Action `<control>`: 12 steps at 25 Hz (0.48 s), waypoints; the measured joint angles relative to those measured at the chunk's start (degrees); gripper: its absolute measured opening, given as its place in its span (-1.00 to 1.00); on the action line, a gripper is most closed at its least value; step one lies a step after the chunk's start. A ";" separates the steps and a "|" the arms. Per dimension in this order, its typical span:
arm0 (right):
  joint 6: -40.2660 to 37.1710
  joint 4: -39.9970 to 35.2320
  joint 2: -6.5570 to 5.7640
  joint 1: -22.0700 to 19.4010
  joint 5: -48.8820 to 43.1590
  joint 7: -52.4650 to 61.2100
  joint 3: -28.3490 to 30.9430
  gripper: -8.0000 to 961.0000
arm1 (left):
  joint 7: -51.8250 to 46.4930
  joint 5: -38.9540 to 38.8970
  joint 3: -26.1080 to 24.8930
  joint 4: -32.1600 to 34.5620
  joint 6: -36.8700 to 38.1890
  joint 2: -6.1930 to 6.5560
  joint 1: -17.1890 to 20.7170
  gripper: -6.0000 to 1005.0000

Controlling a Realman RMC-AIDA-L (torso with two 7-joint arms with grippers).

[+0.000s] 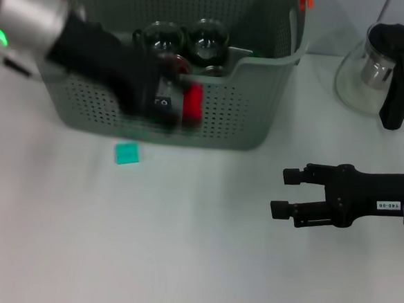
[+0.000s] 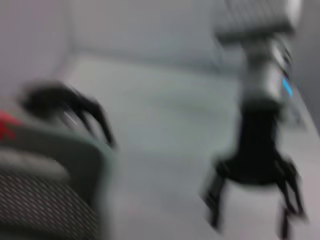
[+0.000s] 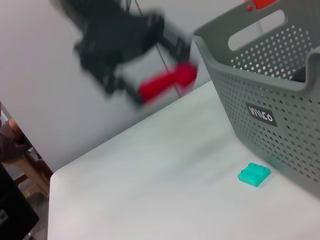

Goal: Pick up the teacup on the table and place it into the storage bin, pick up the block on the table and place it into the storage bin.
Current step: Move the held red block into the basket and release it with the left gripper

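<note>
While your left claw [image 1: 181, 101] blurred, grip unreadable, over the bin [image 1: 261, 100] front, the block [image 1: 126, 153] lay below; right claw [image 1: 282, 192] hung open over bare tabletop [image 1: 181, 247].

I see the grey-green perforated plastic storage bin [image 2: 55, 195] at seven o'clock, heavily blurred. At four o'clock stands the right gripper [image 2: 252, 200], black fingers spread above the pale grey table [image 2: 160, 125].

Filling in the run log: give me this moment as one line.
left gripper: holds red block at storage bin front wall | teal block: on table | right gripper: open, idle
</note>
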 joint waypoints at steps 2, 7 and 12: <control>-0.01 0.00 -0.05 0.12 0.01 0.00 0.00 0.97 | -1.38 -3.84 -3.17 -0.66 -3.84 0.87 -0.08 0.28; 0.00 0.00 -0.06 0.24 0.01 0.14 0.00 0.97 | -2.53 -7.20 -3.76 -9.50 -16.82 3.13 -1.02 0.28; 0.03 0.00 -0.06 0.30 0.01 0.51 0.00 0.97 | -2.88 -7.41 -1.75 -18.29 -32.09 4.61 -2.80 0.28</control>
